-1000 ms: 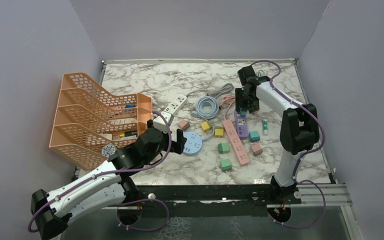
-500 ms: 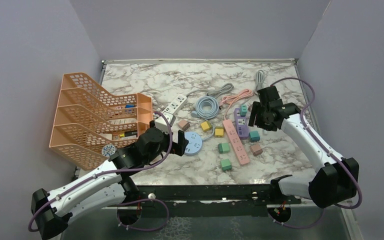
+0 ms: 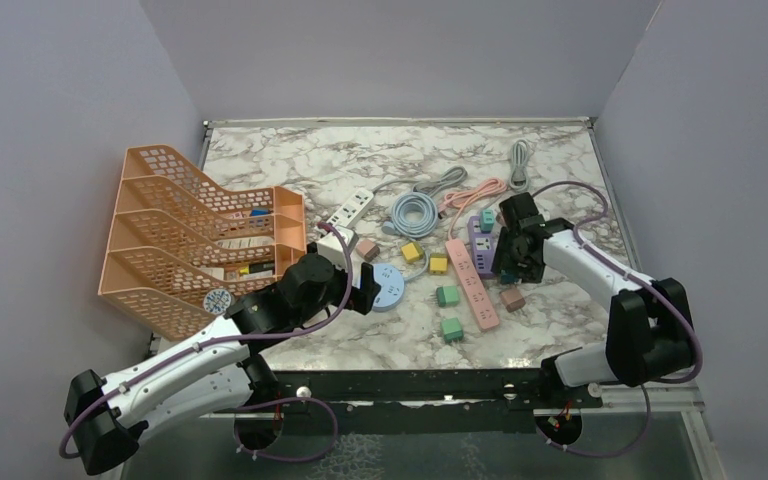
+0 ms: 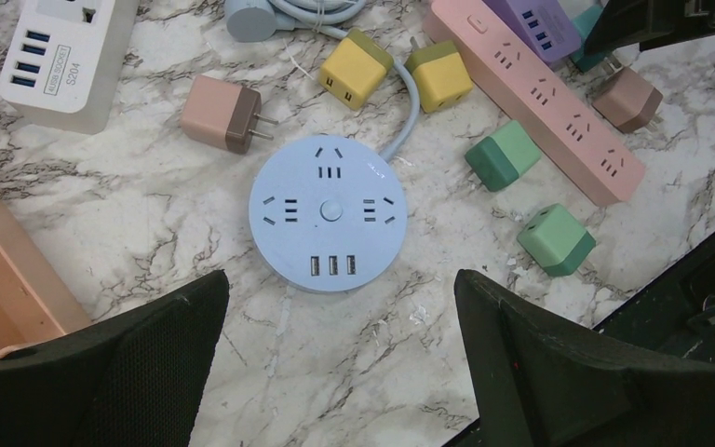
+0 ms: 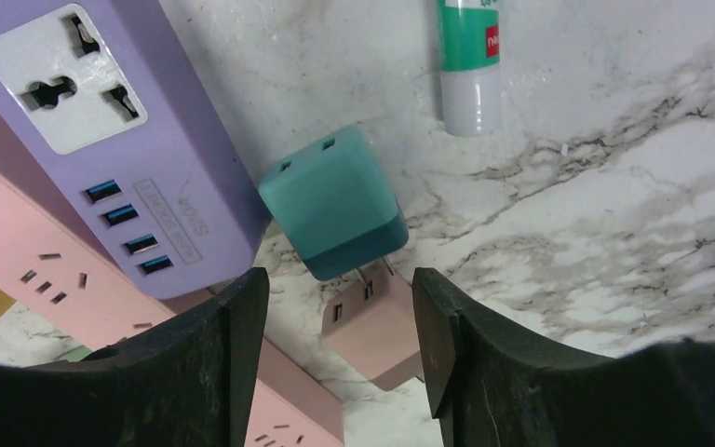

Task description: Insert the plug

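Right gripper (image 5: 337, 275): jaws apart, with the matte black fingertips straddling the prong end of the teal plug (image 5: 330, 200). Whether either pad touches it cannot be confirmed from the wrist view. The plug is a smooth, rounded cube lying on its side on the marble table (image 5: 614, 186), its metal prongs over a dusty-pink plug (image 5: 372, 326). Its left corner sits just beside the glossy purple power strip (image 5: 102, 140), which is flat and round-edged. Bare veined marble lies open to the plug's right, and a white tube (image 5: 468, 84) lies near, beyond it.

Left gripper (image 4: 340, 284): jaws spread wide and holding nothing, the textured black pads flanking a round pale-blue socket disc (image 4: 328, 212) on the marble.
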Tool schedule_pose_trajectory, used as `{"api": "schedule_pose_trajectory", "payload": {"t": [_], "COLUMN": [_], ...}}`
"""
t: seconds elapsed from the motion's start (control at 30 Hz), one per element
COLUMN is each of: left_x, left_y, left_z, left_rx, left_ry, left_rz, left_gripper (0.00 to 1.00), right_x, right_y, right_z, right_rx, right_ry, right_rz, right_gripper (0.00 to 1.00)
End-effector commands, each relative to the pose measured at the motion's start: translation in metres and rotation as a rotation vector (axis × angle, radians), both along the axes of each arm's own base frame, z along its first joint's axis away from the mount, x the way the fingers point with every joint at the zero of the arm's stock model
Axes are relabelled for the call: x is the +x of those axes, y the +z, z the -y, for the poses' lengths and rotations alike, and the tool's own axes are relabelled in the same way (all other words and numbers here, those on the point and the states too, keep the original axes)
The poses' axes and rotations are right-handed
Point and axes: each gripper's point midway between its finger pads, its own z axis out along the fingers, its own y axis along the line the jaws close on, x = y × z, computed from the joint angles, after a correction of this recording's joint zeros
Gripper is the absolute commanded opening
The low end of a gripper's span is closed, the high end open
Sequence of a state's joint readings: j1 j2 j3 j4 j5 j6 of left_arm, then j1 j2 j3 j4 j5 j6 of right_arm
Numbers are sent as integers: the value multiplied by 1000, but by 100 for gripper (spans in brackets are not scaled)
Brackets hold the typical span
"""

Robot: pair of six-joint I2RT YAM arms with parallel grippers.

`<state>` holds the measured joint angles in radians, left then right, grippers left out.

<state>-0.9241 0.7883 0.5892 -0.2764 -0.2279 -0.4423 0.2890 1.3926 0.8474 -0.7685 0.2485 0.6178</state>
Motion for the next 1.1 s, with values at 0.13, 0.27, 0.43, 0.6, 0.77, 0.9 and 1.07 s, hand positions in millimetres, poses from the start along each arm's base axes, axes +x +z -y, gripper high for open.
{"api": "schedule_pose_trajectory", "payload": {"t": [0.13,0.27,0.43,0.6,0.77,0.9,1.07], "left_x": [1,1,2,2,1,-1,-6], "left_y": [21,20,19,16,14,13,19], "left_z": [7,7,8,9,11,12,18], "left_rx": [-71,-69,-69,-58,-54,-62,-114], "left_ry": [-17,-15,-14,-19,-24,-32,-31], "left_rz": [40,37,34,24,15,2,-41], "left_gripper": [93,93,93,93,93,93,93], "right_x": [25,26,29,32,35,35,36], "right_y": [-11,-20,-27,-31,-33,-26,6], "right_z": [8,10,12,17,12,8,3], "right_rx": [-76,-71,-56,-33,0,33,77], "right_ry": [45,43,44,27,39,36,22], "right_rz": [36,5,-13,-7,5,34,125], "right_gripper": [59,59,61,62,51,29,21]}}
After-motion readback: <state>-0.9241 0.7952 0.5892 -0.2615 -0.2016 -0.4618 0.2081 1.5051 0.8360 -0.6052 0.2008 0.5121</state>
